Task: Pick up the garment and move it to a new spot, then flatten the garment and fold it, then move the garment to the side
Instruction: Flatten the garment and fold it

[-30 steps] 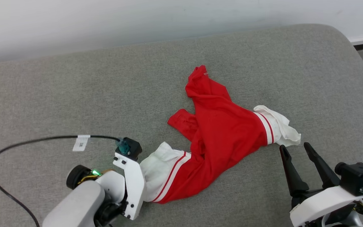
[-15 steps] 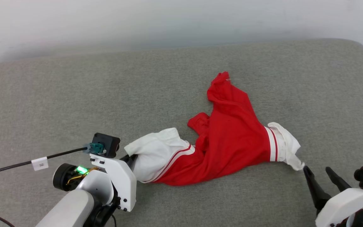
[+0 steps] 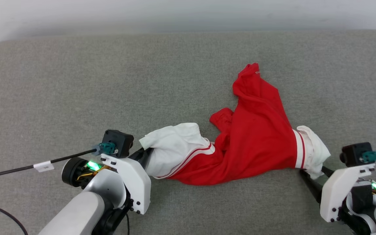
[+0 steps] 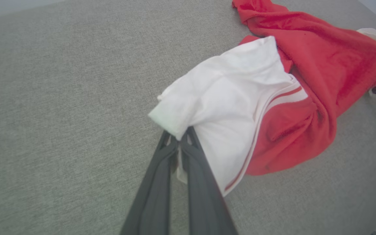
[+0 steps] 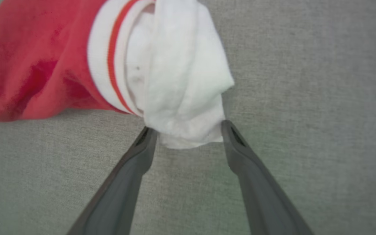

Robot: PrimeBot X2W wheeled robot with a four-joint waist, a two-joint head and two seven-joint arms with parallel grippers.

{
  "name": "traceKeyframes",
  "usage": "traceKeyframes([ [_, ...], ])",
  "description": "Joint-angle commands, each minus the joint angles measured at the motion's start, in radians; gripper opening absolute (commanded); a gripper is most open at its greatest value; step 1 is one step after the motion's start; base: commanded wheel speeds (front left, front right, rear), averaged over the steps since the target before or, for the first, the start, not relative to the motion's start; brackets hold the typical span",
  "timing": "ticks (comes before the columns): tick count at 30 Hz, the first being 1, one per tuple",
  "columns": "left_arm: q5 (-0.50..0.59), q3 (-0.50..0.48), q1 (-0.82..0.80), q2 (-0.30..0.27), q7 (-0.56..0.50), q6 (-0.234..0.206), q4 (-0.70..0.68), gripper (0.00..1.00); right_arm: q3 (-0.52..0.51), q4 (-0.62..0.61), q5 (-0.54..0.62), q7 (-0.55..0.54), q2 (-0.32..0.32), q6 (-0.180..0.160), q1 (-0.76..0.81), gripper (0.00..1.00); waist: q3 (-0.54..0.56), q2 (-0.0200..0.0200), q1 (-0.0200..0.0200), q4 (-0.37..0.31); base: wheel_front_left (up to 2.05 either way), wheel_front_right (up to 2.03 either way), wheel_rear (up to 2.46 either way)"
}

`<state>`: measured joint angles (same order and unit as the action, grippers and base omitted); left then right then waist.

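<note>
garment [image 3: 256,143] bunched on grey cushion [image 3: 77,81], looks light and limp, likely to sag; left gripper [image 4: 178,138] clamped on white sleeve [image 4: 227,98], right gripper [image 5: 189,130] spread around other sleeve [image 5: 181,81] tip, best hold there

Grey woven fabric surface [image 3: 77,81], rounded far corner. On it the garment [image 3: 256,143], red with white striped sleeves, lies crumpled right of centre, sleeves spread sideways.
</note>
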<state>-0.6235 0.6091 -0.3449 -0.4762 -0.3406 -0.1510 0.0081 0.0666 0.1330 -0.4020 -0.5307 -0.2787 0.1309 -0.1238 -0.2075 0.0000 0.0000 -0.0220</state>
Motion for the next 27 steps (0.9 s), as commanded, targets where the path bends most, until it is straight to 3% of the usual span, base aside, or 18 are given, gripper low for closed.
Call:
traceKeyframes([
  [1, 0.007, 0.003, -0.018, 0.005, 0.007, 0.002, -0.001, 0.00, 0.030, 0.038, -0.014, -0.011, -0.018, 0.000, -0.037, 1.00, -0.020, 0.0000, 0.0000, 0.010, 0.00, 0.00, 0.00],
  [3, 0.010, 0.006, -0.024, 0.008, 0.011, 0.006, 0.004, 0.00, 0.062, 0.080, -0.023, -0.028, -0.029, 0.000, -0.061, 1.00, -0.030, 0.0000, 0.0000, 0.015, 0.00, 0.00, 0.00],
  [4, 0.008, 0.008, -0.026, 0.011, 0.013, 0.008, 0.007, 0.00, 0.079, 0.103, -0.030, -0.039, -0.032, 0.000, -0.069, 0.87, -0.033, 0.0000, 0.0000, 0.017, 0.00, 0.00, 0.00],
  [5, 0.008, 0.010, -0.027, 0.013, 0.014, 0.008, 0.009, 0.00, 0.094, 0.124, -0.037, -0.049, -0.034, 0.000, -0.072, 0.48, -0.036, 0.0000, 0.0000, 0.019, 0.00, 0.00, 0.00],
  [6, 0.007, 0.010, -0.028, 0.014, 0.017, 0.009, 0.011, 0.00, 0.110, 0.145, -0.045, -0.061, -0.036, 0.000, -0.074, 0.36, -0.038, 0.0000, 0.0000, 0.020, 0.00, 0.00, 0.00],
  [8, 0.006, 0.011, -0.028, 0.015, 0.020, 0.009, 0.016, 0.00, 0.131, 0.173, -0.062, -0.073, -0.040, 0.000, -0.077, 0.00, -0.041, 0.0000, 0.0000, 0.022, 0.00, 0.00, 0.00],
  [15, -0.002, -0.010, -0.003, 0.009, 0.053, -0.004, 0.024, 0.00, 0.140, 0.150, -0.104, -0.037, -0.066, 0.000, -0.089, 0.00, -0.015, 0.0000, 0.0000, 0.013, 0.00, 0.00, 0.00],
  [20, 0.007, -0.044, -0.003, -0.014, 0.092, -0.025, -0.012, 0.00, 0.090, 0.028, -0.108, -0.036, -0.092, 0.000, -0.088, 0.00, 0.025, 0.0000, 0.0000, 0.001, 0.00, 0.00, 0.00],
  [27, 0.009, -0.106, -0.037, -0.056, 0.116, -0.053, -0.079, 0.00, 0.026, -0.127, -0.086, -0.082, -0.077, 0.000, -0.095, 0.00, 0.063, 0.0000, 0.0000, -0.014, 0.00, 0.00, 0.00],
])
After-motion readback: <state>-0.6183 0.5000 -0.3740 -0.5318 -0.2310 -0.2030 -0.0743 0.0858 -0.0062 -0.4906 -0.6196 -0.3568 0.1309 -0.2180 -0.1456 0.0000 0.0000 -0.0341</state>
